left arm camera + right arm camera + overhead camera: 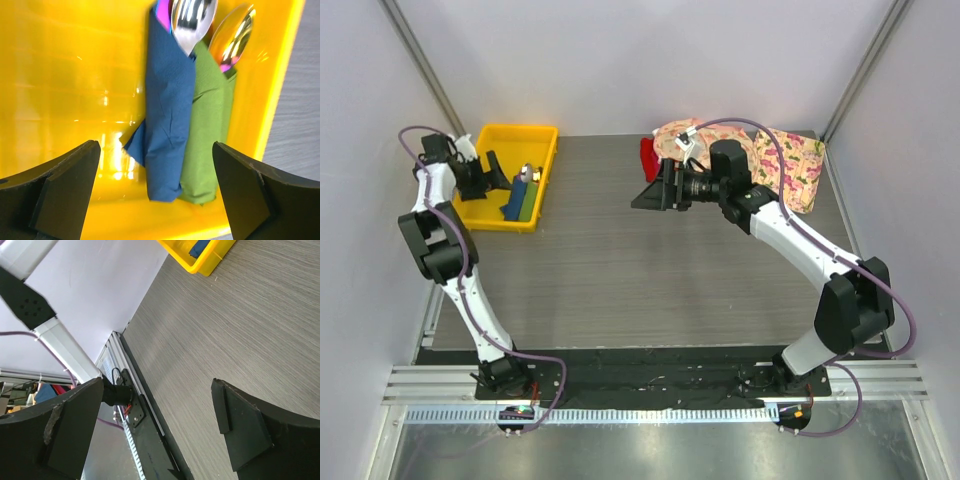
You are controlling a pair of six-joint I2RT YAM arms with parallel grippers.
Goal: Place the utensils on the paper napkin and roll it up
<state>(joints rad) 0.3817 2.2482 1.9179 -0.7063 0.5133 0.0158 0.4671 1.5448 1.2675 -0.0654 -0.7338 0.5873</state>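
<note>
The navy-blue paper napkin (pixel 167 110) lies rolled up inside the yellow bin (pixel 60 75), beside a rolled green napkin (pixel 207 130). A silver spoon head (pixel 192 20) and a purple piece (pixel 162 10) stick out of the blue roll's far end. A second spoon head (pixel 232 37) pokes out of the green roll. My left gripper (pixel 156 190) hovers open just above the blue roll's near end, touching nothing. From above, the blue roll (pixel 513 207) rests near the bin's front, below the left gripper (pixel 500 175). My right gripper (pixel 645 195) is open and empty above the table's back middle.
The yellow bin (pixel 520 128) stands at the table's back left. Pink floral cloths (pixel 790 165) and a red cloth (pixel 648 158) lie at the back right, behind the right arm. The right wrist view shows the grey tabletop (pixel 225 330) and the bin's corner (pixel 200 260).
</note>
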